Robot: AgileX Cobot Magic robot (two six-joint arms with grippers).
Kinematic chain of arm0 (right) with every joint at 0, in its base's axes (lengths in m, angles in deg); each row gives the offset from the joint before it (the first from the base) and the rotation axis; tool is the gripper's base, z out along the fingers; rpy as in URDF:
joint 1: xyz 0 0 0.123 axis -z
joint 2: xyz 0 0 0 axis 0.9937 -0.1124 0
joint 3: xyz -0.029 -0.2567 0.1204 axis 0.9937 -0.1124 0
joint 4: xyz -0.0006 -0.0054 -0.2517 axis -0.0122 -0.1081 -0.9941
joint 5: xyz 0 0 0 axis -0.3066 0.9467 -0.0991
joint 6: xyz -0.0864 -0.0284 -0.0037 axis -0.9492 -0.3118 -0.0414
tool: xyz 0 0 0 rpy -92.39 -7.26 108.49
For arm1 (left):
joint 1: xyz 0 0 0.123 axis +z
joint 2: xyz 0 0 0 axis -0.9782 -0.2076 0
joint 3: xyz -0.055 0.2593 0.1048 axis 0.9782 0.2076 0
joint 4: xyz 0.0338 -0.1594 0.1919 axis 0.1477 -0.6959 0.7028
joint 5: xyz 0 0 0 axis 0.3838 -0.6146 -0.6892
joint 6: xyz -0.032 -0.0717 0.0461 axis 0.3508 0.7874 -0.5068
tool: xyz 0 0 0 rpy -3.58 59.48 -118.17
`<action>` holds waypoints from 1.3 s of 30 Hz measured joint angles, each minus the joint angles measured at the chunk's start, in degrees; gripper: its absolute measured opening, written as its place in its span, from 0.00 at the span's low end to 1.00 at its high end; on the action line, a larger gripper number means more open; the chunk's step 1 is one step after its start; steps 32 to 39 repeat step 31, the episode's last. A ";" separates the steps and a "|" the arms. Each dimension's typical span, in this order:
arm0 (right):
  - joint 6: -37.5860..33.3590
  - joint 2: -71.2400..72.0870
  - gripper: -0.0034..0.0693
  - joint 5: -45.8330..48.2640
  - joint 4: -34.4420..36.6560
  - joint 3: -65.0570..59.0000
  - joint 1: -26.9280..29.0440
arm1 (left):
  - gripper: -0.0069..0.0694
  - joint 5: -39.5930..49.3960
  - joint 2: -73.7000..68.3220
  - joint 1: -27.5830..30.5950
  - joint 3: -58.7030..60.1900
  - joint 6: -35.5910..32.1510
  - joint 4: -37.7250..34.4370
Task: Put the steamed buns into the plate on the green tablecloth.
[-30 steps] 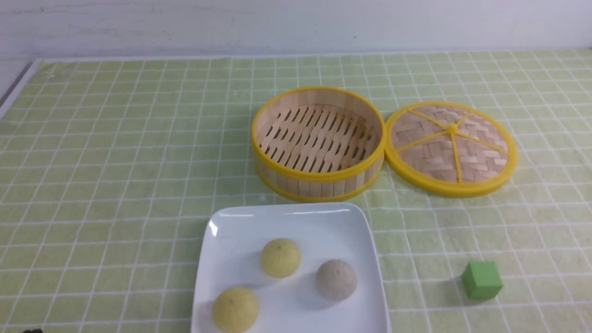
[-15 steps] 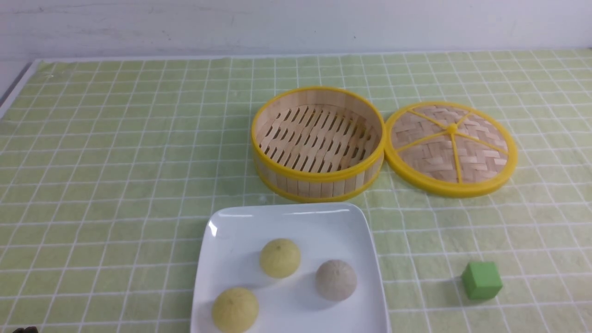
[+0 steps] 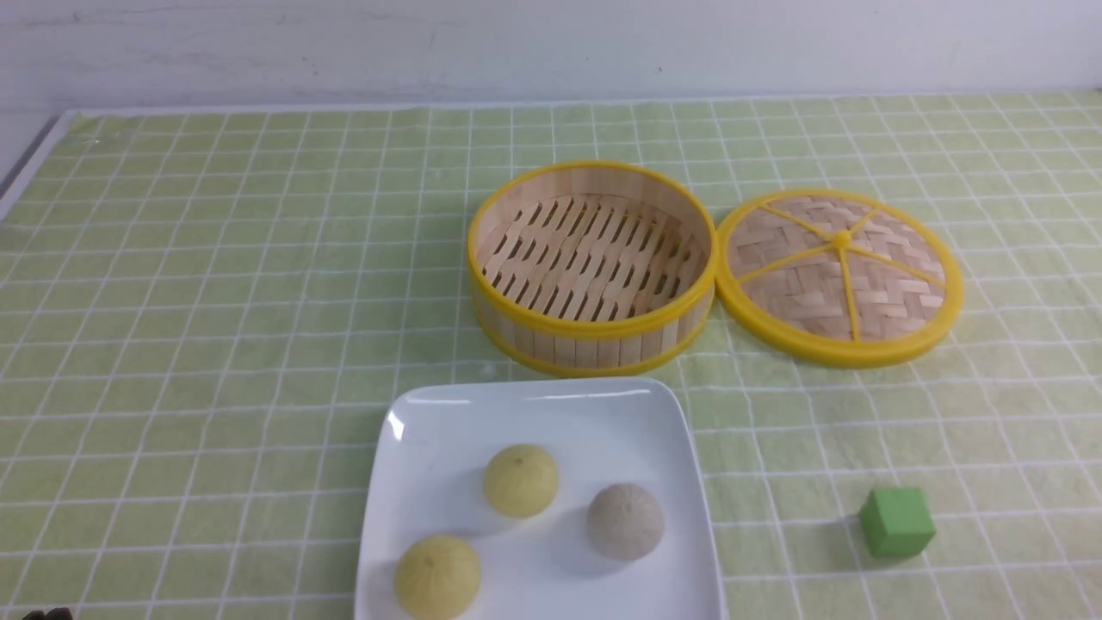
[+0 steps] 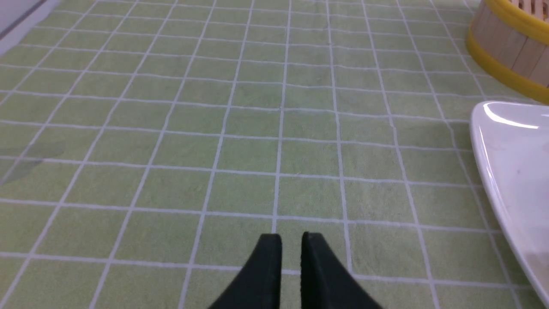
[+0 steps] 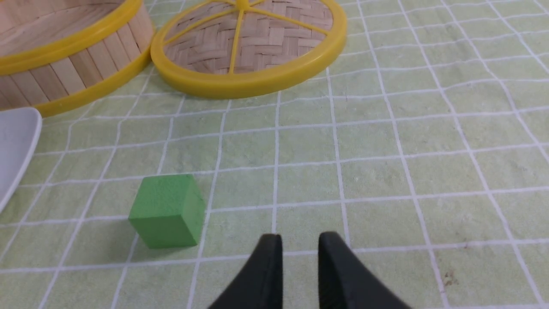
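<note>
All three buns (image 3: 525, 480) sit on the plate (image 3: 413, 430), just before the emptied steamer (image 3: 592, 267); left gripper (image 4: 291, 241) and right gripper (image 5: 299, 241), narrowly parted, hold nothing.

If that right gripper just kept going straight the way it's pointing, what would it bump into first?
Probably only bare green tablecloth. The right gripper points past the green cube, which sits off to one side, and the steamer lid looks just off the line, though depth is hard to judge.
</note>
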 joint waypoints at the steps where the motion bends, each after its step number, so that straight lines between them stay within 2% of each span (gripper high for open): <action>1: 0.00 0.00 0.25 0.00 0.00 0.00 0.00 | 0.23 0.00 0.00 0.00 0.00 0.00 0.00; 39: 0.00 0.00 0.28 -0.05 0.06 0.00 0.00 | 0.26 -0.05 0.00 0.06 0.00 0.00 0.00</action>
